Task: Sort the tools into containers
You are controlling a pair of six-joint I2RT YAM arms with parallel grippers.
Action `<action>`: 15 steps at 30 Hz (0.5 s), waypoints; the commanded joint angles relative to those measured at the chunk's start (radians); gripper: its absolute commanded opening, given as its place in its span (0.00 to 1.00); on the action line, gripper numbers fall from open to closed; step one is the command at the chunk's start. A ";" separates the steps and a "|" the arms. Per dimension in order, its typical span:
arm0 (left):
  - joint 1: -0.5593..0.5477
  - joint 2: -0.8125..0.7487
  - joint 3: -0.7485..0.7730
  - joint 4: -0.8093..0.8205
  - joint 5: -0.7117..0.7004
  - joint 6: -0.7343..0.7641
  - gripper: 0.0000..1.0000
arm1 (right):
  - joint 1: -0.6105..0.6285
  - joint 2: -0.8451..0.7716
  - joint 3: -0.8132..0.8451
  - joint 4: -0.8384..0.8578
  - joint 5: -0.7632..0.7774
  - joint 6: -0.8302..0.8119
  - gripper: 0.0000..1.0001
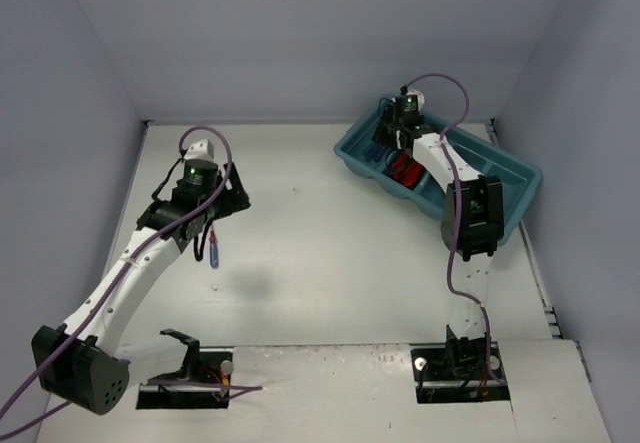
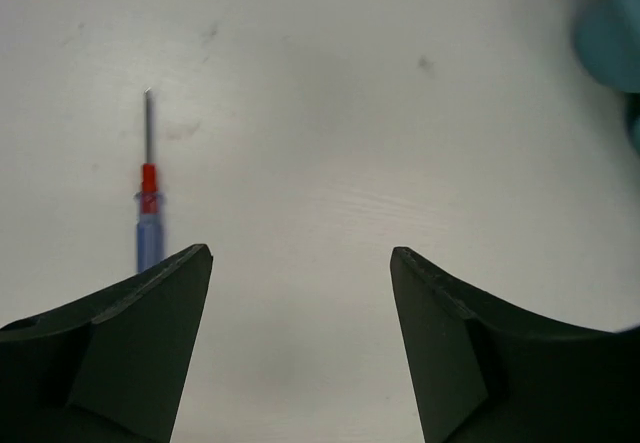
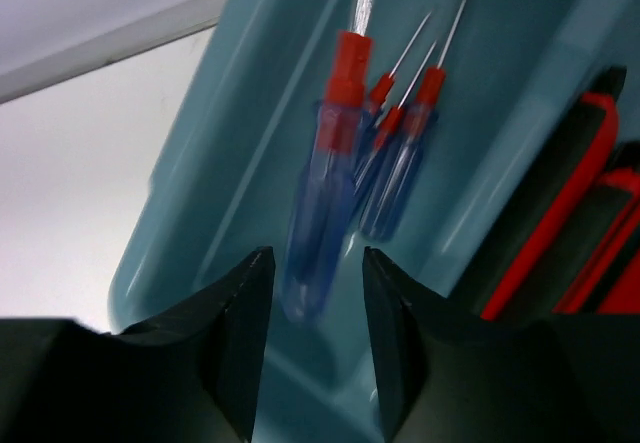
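The teal tray of containers stands at the back right. My right gripper hovers over its far end compartment, jaws apart. A blurred blue-handled screwdriver hangs just ahead of the fingertips, touching neither. Below it lie more blue screwdrivers. Red-handled knives fill the neighbouring compartment. My left gripper is open over the bare table with nothing between its fingers. One blue screwdriver lies on the table just left of the left finger.
White walls close the table in on the left, back and right. The tray's teal corner shows blurred at the upper right of the left wrist view. A purple cable hangs along the right arm.
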 commanded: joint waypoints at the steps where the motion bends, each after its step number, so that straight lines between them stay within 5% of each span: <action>1: 0.054 -0.006 -0.093 -0.077 -0.031 0.014 0.70 | -0.009 0.030 0.135 0.042 -0.014 0.033 0.49; 7: 0.111 0.127 -0.114 -0.067 -0.021 0.028 0.70 | -0.008 -0.089 0.077 0.044 -0.080 -0.029 0.57; 15: 0.197 0.327 -0.090 -0.013 -0.024 0.055 0.60 | -0.009 -0.421 -0.201 0.046 -0.094 -0.122 0.59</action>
